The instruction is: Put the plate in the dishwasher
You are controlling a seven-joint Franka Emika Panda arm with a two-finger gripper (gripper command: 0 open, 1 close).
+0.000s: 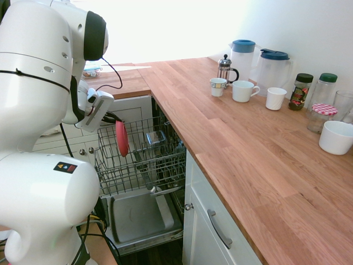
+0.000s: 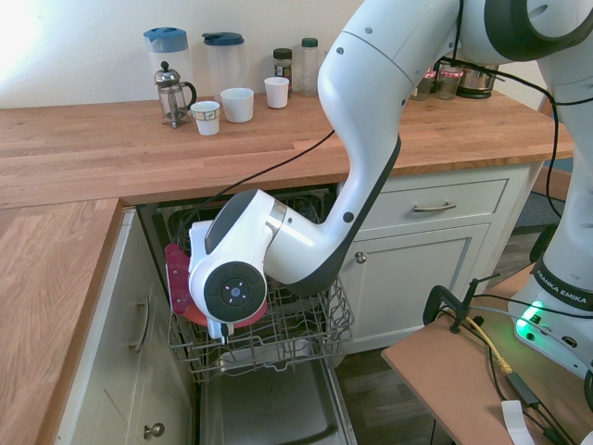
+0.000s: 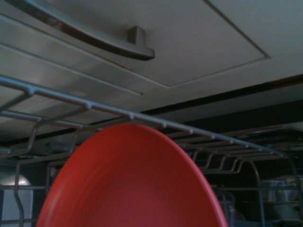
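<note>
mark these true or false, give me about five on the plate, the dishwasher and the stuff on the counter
1. The red plate is held by the gripper. True.
2. The plate lies flat on the wooden worktop. False: it hangs on edge at the dishwasher's upper wire rack.
3. The French press stands on the worktop. True.
4. The jar with the checkered lid lies on its side. False: it stands upright.
5. The dishwasher's door is closed. False: it is open.
</note>
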